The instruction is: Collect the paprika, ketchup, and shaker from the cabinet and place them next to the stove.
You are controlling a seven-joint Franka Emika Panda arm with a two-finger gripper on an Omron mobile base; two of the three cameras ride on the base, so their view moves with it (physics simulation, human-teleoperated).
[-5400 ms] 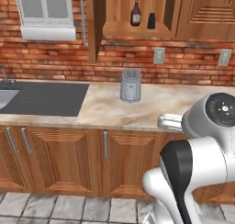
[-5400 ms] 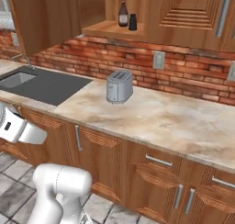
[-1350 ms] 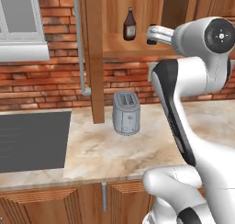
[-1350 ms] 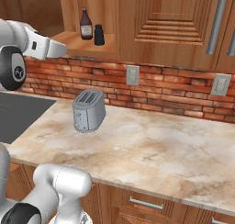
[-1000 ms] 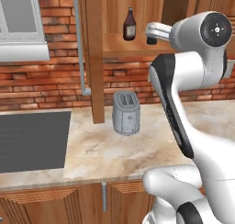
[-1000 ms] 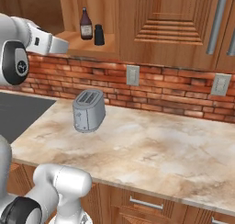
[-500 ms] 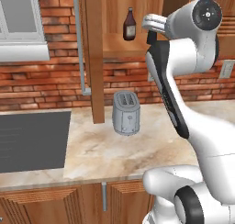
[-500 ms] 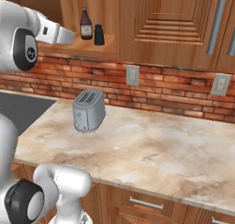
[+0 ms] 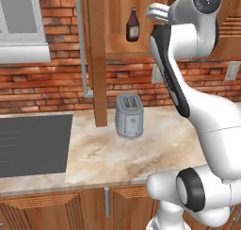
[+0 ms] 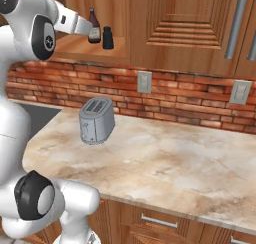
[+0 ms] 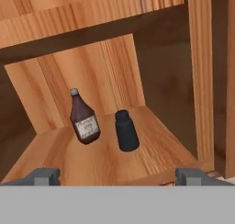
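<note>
The ketchup [image 11: 84, 122], a dark brown narrow-necked bottle with a white label, stands on the open shelf of the wooden cabinet [image 11: 55, 156]. Just to its right is the shaker [image 11: 125, 130], small, black and plain. My gripper [image 11: 118, 176] is open, level with the shelf's front edge, facing both with nothing between its fingertips [image 11: 43, 175]. From the right base view the gripper [image 10: 86, 27] is close beside the ketchup [image 10: 93, 28] and the shaker [image 10: 108, 38]. The left base view has the ketchup [image 9: 133, 25] left of my hand. The paprika and stove are out of view.
A grey toaster [image 9: 129, 116] stands on the marble counter [image 9: 155, 149] below the shelf. A dark flat panel [image 9: 33, 144] is set in the counter at left. The open cabinet door [image 9: 97, 59] hangs edge-on left of the shelf. Wall sockets [image 10: 144, 81] dot the brick wall.
The base drove closer to the counter earlier on. In the last second my hand shifted only slightly, already at shelf height beside the ketchup. The jaws stayed open; bottle and shaker did not move.
</note>
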